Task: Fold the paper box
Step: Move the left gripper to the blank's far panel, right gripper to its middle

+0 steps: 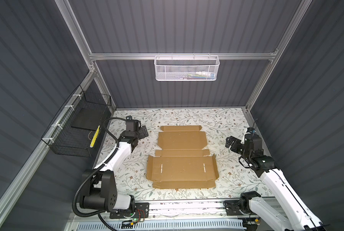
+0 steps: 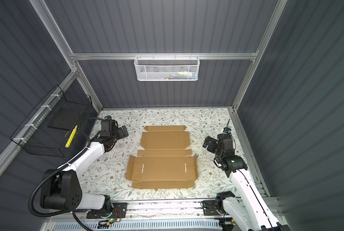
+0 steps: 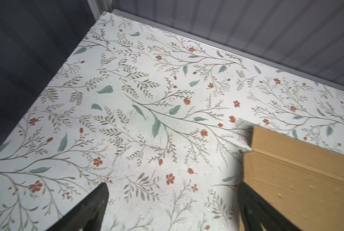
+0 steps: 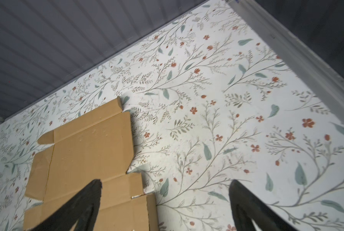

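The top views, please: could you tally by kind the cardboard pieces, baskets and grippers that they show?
Paper box, lying flat and unfolded: 1
Baskets: 2 (black wire basket, white mesh basket)
Grippers: 2 (left gripper, right gripper, both open, neither touching the cardboard)
Total: 5

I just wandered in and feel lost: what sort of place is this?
Most likely a robot test cell, not a home: an aluminium frame with grey panel walls encloses a flowery table, where the left gripper and right gripper hang open either side of a flat, unfolded paper box.
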Action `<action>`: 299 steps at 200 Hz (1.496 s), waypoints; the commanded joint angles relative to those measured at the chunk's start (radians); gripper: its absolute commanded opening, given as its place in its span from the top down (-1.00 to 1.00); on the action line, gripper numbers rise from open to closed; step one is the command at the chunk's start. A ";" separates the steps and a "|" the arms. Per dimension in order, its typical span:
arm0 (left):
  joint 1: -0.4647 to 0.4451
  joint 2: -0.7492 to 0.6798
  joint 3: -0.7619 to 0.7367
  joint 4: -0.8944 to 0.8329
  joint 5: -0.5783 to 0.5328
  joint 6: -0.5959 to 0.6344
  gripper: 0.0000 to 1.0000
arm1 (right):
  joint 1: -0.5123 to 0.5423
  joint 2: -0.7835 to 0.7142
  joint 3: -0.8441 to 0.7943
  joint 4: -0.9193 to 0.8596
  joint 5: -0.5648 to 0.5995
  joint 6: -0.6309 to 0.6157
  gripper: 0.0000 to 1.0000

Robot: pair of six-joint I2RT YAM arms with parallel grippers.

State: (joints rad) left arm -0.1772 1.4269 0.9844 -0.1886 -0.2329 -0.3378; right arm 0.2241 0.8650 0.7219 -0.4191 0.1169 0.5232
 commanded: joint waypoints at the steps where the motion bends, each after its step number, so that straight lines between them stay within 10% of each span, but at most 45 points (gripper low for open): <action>1: -0.062 0.057 0.071 -0.090 0.053 -0.008 -0.99 | 0.135 0.032 0.019 -0.088 0.046 0.050 -0.98; 42: -0.126 0.171 0.102 -0.048 0.153 -0.033 -0.99 | 0.342 0.134 0.065 -0.101 0.084 0.112 -0.70; 80: -0.208 0.291 0.169 -0.018 0.191 -0.039 -0.99 | 0.461 0.240 0.096 -0.089 0.071 0.151 -0.02; 123: -0.265 0.413 0.272 -0.006 0.233 -0.047 -0.36 | 0.529 0.383 0.152 -0.040 0.008 0.170 0.62; 170: -0.284 0.535 0.380 -0.009 0.295 -0.042 0.57 | 0.583 0.525 0.218 0.026 -0.062 0.179 0.82; 215: -0.295 0.628 0.455 -0.005 0.323 -0.053 1.00 | 0.623 0.652 0.280 0.072 -0.118 0.197 0.89; 299: -0.295 0.673 0.438 0.040 0.263 -0.094 1.00 | 0.630 0.801 0.308 0.055 -0.171 0.225 0.85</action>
State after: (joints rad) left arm -0.4660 2.0792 1.4082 -0.1703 0.0574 -0.4049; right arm 0.8516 1.6371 1.0012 -0.3450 -0.0391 0.7338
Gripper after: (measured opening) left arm 0.046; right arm 0.070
